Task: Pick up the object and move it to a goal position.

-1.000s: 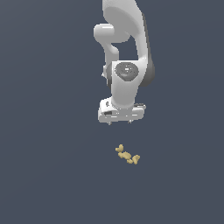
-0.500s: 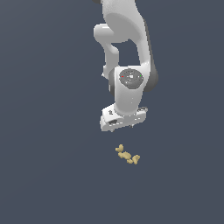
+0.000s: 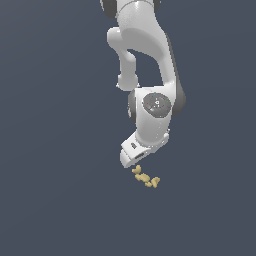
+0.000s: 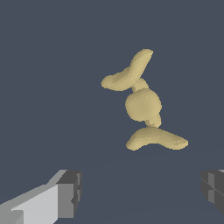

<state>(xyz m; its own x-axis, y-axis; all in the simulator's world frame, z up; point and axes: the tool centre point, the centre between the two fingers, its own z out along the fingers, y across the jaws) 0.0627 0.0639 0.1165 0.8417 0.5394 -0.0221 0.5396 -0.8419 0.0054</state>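
The object [image 3: 146, 178] lies on the desk [image 3: 55, 200], just below the hand [image 3: 134, 161] and a little toward the exterior view's right of it. In the wrist view the hand [image 4: 142, 192] is spread wide and holds nothing: one finger [image 4: 65, 192] and the other [image 4: 214, 190] stand well apart, and the object [image 4: 143, 105] sits beyond them, not yet between.

The main risk, as I judge it, is the shape. The object is a knobby thing with two curved lobes on a round middle, so the pads could close on a lobe tip and twist it out, or a finger could land on a knob during descent and shove it aside. The hand also looks offset from the object, so closing now would likely catch only air.

The desk is a plain dark blue-grey, flat and unmarked. No goal marker shows, and no walls or anything else around the object.
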